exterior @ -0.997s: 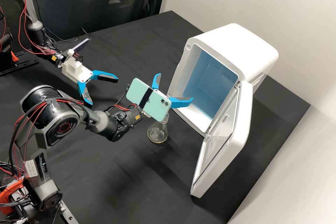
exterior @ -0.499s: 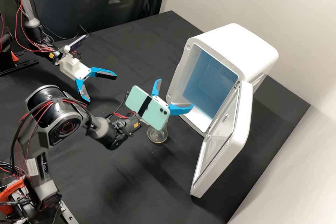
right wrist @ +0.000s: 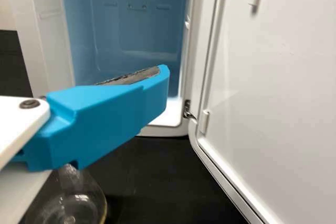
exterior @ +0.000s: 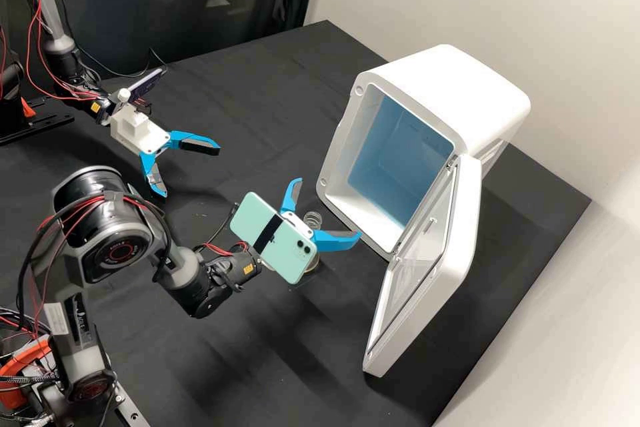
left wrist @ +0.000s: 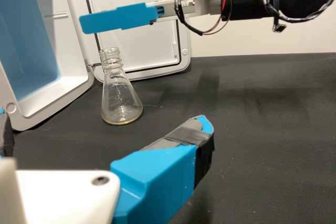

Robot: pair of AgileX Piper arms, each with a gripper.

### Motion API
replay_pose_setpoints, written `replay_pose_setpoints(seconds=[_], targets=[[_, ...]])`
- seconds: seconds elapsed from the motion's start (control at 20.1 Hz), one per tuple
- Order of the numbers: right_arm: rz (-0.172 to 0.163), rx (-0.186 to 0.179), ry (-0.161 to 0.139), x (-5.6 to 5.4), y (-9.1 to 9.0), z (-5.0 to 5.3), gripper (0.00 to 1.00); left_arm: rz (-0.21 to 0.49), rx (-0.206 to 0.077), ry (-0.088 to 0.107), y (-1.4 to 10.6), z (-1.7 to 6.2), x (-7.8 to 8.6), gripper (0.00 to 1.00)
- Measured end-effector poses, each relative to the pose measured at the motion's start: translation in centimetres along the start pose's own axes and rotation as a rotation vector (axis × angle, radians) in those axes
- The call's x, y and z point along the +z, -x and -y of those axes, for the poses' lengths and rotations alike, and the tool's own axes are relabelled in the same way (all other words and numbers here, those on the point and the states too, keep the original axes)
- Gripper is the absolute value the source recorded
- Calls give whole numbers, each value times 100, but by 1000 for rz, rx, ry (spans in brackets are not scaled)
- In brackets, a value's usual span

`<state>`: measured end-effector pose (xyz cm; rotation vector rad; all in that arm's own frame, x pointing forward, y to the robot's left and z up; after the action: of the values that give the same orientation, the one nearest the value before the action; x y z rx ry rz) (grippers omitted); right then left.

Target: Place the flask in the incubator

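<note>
A clear glass flask (left wrist: 121, 95) stands upright on the black bench just in front of the white incubator (exterior: 460, 93), whose door (exterior: 427, 260) hangs open on a blue interior. In the high view the flask's neck (exterior: 312, 218) shows, the body hidden behind the mint phone on the near arm. My right gripper (exterior: 327, 210) is open, just above the flask's height, one blue finger (left wrist: 121, 18) higher than the neck top; the flask's body (right wrist: 68, 203) lies under its finger (right wrist: 115, 108). My left gripper (exterior: 187, 170) hangs open and holds nothing, well back from the flask towards the left.
The open door (right wrist: 273, 103) stands close on the right of the flask and the right gripper. Arm bases and red cables (exterior: 40, 27) crowd the bench's left side. The bench edge (exterior: 533, 240) runs just behind and right of the incubator.
My right gripper has come down and slightly back, but is still a little above the flask's neck. The left gripper drew back a little to the left.
</note>
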<state>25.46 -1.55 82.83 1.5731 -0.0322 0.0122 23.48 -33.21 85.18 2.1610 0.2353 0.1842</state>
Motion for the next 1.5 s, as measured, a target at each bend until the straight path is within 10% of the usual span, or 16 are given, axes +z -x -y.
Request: replay_pose_setpoints(seconds=[1.05,1.5], targets=[[-15,-267,65,-45,213,601,100,3,14,-5,9,-36,10,100],[7,-266,68,33,-82,790,100,4,12,-9,15,-37,-5,100]])
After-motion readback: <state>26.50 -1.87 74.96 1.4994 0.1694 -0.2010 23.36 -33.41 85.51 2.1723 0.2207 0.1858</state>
